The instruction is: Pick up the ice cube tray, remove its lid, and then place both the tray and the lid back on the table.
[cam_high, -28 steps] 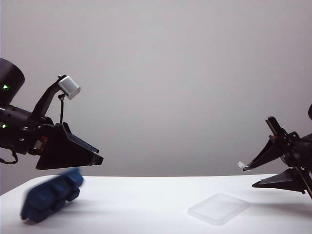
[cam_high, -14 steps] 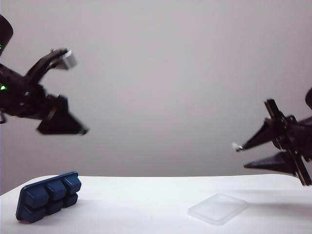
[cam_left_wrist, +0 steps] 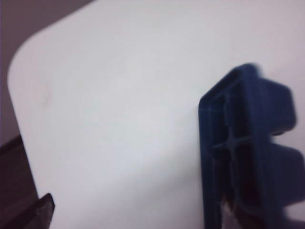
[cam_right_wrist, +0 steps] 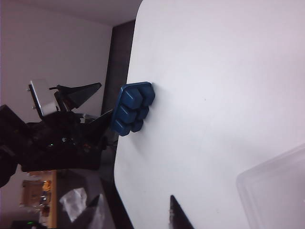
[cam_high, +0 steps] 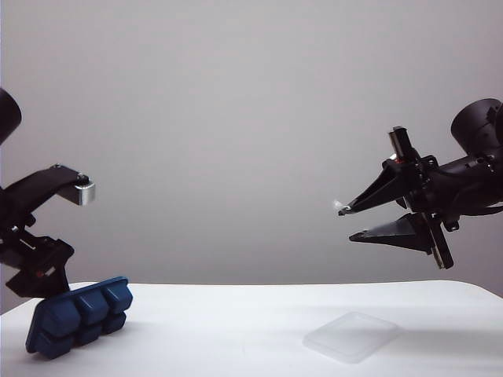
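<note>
The left gripper (cam_high: 35,279) hangs at the left edge of the bench (cam_high: 236,330), jaws spread and holding nothing, just above the ice cube tray (cam_high: 78,316), which rests tilted on its long side near the left corner. The lid (cam_high: 352,336) lies flat toward the right front edge. The right gripper (cam_high: 346,221) hovers well above the right edge, jaws spread and empty.

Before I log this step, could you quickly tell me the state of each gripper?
Left gripper: open, empty, beside the ice cube tray.
Right gripper: open, empty, raised above the lid.
</note>
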Tool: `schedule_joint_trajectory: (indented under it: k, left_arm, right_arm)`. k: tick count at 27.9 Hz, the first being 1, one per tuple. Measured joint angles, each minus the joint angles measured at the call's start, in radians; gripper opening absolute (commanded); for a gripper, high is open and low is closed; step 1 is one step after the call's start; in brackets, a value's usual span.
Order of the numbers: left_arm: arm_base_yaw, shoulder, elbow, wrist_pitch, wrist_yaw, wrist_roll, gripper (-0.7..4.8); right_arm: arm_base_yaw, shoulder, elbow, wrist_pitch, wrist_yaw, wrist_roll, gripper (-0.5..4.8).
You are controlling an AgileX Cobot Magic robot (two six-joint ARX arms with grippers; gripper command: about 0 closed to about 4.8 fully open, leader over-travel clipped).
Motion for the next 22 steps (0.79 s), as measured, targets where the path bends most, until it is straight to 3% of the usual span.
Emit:
schedule_joint_trajectory:
  k: [8,13,16,18,20,22]
  left_arm:
    - [-0.003,0.016,0.0,0.007,0.175,-0.054,4.79]
    - [-0.003,-0.001,0.0,0.012,0.18,-0.064,4.79]
    - [-0.003,-0.091,0.017,-0.065,0.209,-0.084,4.79]
    - [-0.003,-0.174,0.034,-0.138,0.216,-0.105,4.64]
    - [-0.003,-0.26,0.037,-0.22,0.217,-0.121,4.25]
    - [-0.003,-0.333,0.036,-0.296,0.216,-0.128,4.25]
  right_arm:
    - [0.004,0.0,0.0,0.0,0.008,0.0,1.71]
    - [0.004,0.0,0.0,0.0,0.005,0.0,1.46]
    - [0.004,-0.002,0.0,-0.004,-0.034,-0.004,0.84]
    - [0.005,-0.024,-0.001,-0.037,-0.033,-0.056,0.8]
    - [0.006,-0.066,0.0,-0.087,0.013,-0.115,0.79]
    - [0.007,-0.118,0.0,-0.148,0.088,-0.177,0.72]
